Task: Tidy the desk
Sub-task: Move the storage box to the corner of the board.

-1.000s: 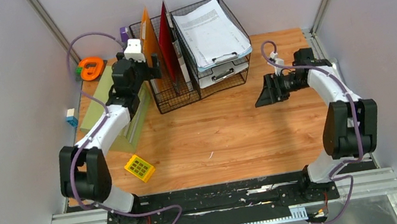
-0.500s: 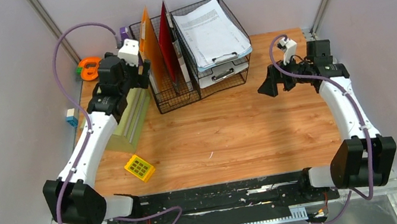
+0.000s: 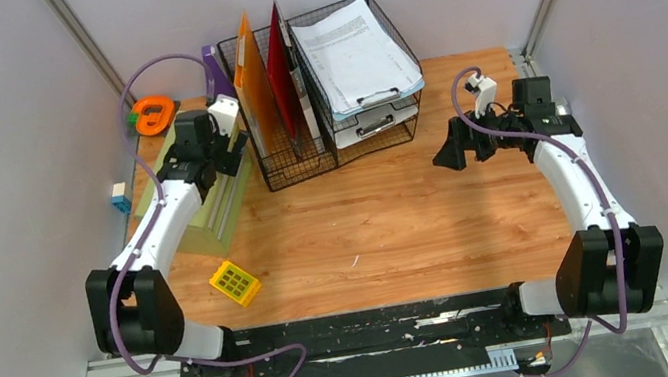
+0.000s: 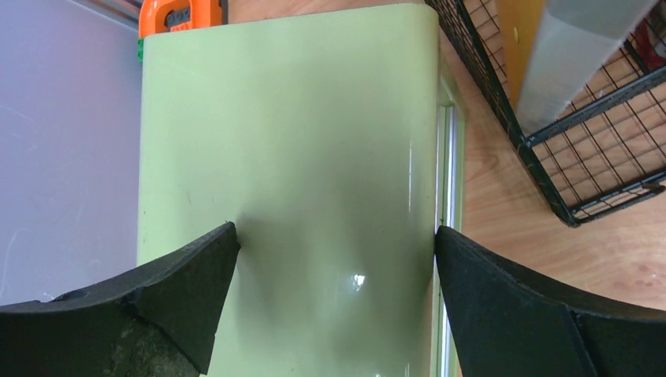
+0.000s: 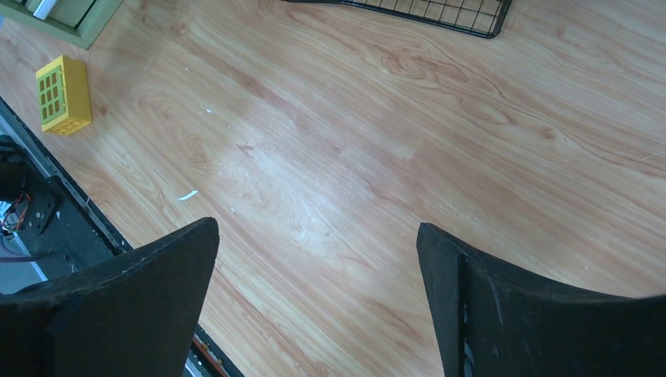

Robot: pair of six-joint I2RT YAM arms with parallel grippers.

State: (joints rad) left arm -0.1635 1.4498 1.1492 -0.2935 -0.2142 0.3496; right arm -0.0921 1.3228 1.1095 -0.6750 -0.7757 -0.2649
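The desk [image 3: 384, 211] is a light-brown wood-grain top; it also shows in the right wrist view [image 5: 353, 118]. A pale green box [image 3: 213, 218] lies on it at the left, beside the wire file rack [image 3: 289, 150]. My left gripper [image 3: 230, 151] is open just over the box's far end. In the left wrist view its gripper [image 4: 334, 236] has the box's smooth green face [image 4: 298, 141] between wide-apart fingers. My right gripper [image 3: 451, 152] is open and empty above the bare desk at the right, seen also in its own view [image 5: 318, 236].
A yellow gridded block [image 3: 235, 283] lies at the front left, also in the right wrist view [image 5: 63, 94]. An orange tape dispenser [image 3: 153, 114] and a small blue-white piece [image 3: 120, 196] sit by the left wall. A wire paper tray [image 3: 354, 54] holds sheets.
My left gripper has come back from the file rack and dropped onto the green box's far end. My right gripper rose a little, still open.
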